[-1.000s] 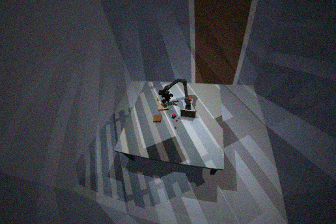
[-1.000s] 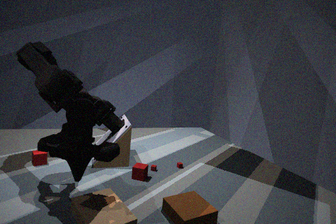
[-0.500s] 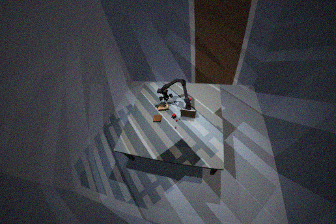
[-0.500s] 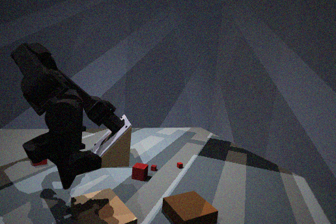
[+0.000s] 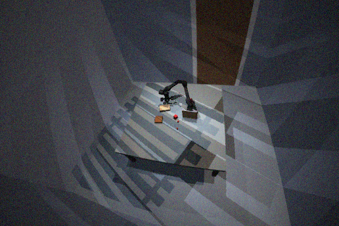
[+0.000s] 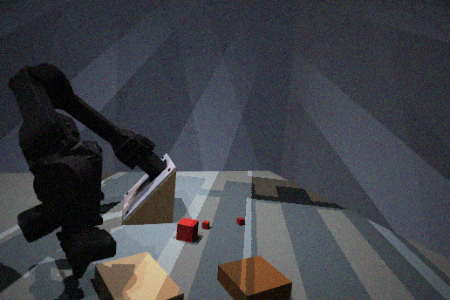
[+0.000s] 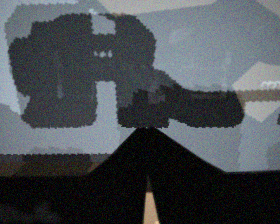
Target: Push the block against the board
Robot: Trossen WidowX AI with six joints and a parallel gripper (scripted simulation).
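The tan board (image 5: 164,107) (image 6: 135,277) lies flat on the table just below my arm. The orange-brown square block (image 5: 158,119) (image 6: 254,277) lies flat a short way from it, with a gap between them. My gripper (image 5: 166,100) (image 6: 78,272) (image 7: 145,136) is shut and empty. It points down close to the table beside the board's edge, on the side away from the block. I cannot tell whether it touches the board. The wrist view shows only my shut fingers, a sliver of tan between them and the arm's shadow on the table.
A red cube (image 5: 175,116) (image 6: 187,228) and two tiny red bits (image 6: 206,224) (image 6: 241,221) lie on the table near the arm's base. The wedge-shaped base mount (image 5: 190,113) (image 6: 153,203) stands behind them. The table (image 5: 158,142) has striped light and dark patches.
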